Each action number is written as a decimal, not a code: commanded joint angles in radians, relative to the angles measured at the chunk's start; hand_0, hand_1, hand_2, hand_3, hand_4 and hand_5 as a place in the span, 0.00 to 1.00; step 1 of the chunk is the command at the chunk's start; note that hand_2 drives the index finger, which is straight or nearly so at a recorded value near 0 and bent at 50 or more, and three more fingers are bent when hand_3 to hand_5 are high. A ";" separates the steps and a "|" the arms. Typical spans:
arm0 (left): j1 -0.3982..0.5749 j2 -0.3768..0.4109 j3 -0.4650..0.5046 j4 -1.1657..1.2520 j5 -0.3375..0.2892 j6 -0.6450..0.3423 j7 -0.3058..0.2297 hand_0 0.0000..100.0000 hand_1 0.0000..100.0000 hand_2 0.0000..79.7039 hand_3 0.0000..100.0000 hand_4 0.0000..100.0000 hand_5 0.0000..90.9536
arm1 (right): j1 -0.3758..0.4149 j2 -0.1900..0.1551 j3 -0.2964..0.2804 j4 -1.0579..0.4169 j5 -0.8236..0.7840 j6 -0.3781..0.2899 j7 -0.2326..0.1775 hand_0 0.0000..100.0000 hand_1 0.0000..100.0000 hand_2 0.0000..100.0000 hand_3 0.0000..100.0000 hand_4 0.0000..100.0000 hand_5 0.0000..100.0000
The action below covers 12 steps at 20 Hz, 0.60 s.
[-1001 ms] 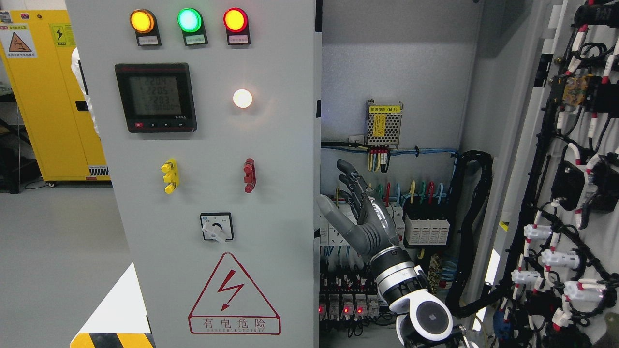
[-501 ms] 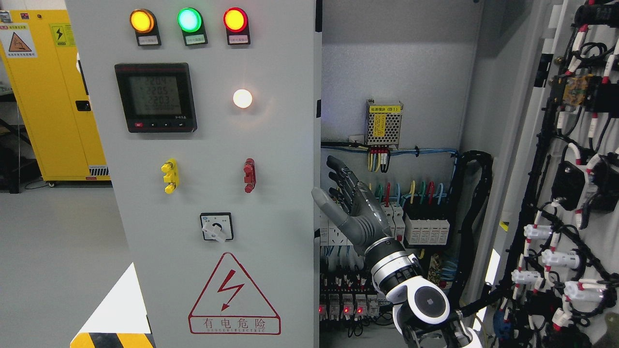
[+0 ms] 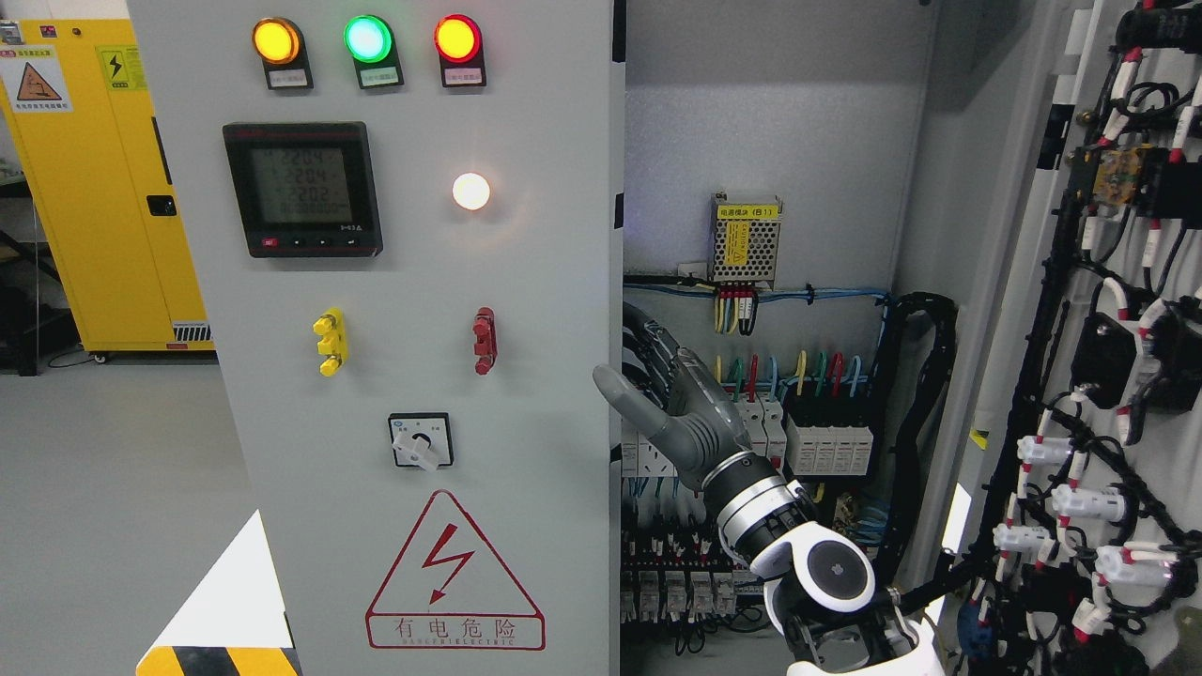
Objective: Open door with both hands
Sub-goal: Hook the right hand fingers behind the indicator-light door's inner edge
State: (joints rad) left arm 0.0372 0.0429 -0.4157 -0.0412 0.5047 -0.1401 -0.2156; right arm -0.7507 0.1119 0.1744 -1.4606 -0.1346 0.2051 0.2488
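One robot hand (image 3: 657,399), my right, reaches fingers spread and empty toward the left door's (image 3: 413,338) upright free edge just left of it.

A yellow cabinet (image 3: 103,188) is seen at the upper left of the frame, standing on the floor (image 3: 103,488). Two warning stickers are fixed near its top; a dark latch is set on its right door and a vent grille along its lower edge. The floor is grey, smooth and evenly lit. A white patch (image 3: 239,591) with a slanted edge is seen at the lower left, and a black-and-yellow striped band (image 3: 216,661) lies beneath it at the bottom edge. Dark shapes and a thin cable are noted at the far left edge, too cropped to identify.
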 commanded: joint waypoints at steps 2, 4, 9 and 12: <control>0.000 -0.001 0.000 0.000 0.000 0.000 0.001 0.12 0.56 0.00 0.00 0.00 0.00 | -0.028 -0.011 -0.026 0.051 -0.045 0.000 0.062 0.00 0.50 0.04 0.00 0.00 0.00; 0.000 0.000 0.000 0.000 0.000 0.000 -0.001 0.12 0.56 0.00 0.00 0.00 0.00 | -0.032 -0.011 -0.026 0.060 -0.057 0.000 0.067 0.00 0.50 0.04 0.00 0.00 0.00; 0.000 -0.001 0.000 0.000 0.000 -0.001 -0.001 0.12 0.56 0.00 0.00 0.00 0.00 | -0.067 -0.011 -0.047 0.129 -0.060 -0.004 0.081 0.00 0.50 0.04 0.00 0.00 0.00; 0.000 -0.001 0.000 0.000 0.000 -0.001 -0.001 0.12 0.56 0.00 0.00 0.00 0.00 | -0.082 -0.011 -0.049 0.152 -0.060 -0.003 0.113 0.00 0.50 0.04 0.00 0.00 0.00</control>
State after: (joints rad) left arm 0.0371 0.0424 -0.4156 -0.0414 0.5046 -0.1384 -0.2160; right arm -0.8039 0.1046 0.1500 -1.3923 -0.1858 0.2044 0.3353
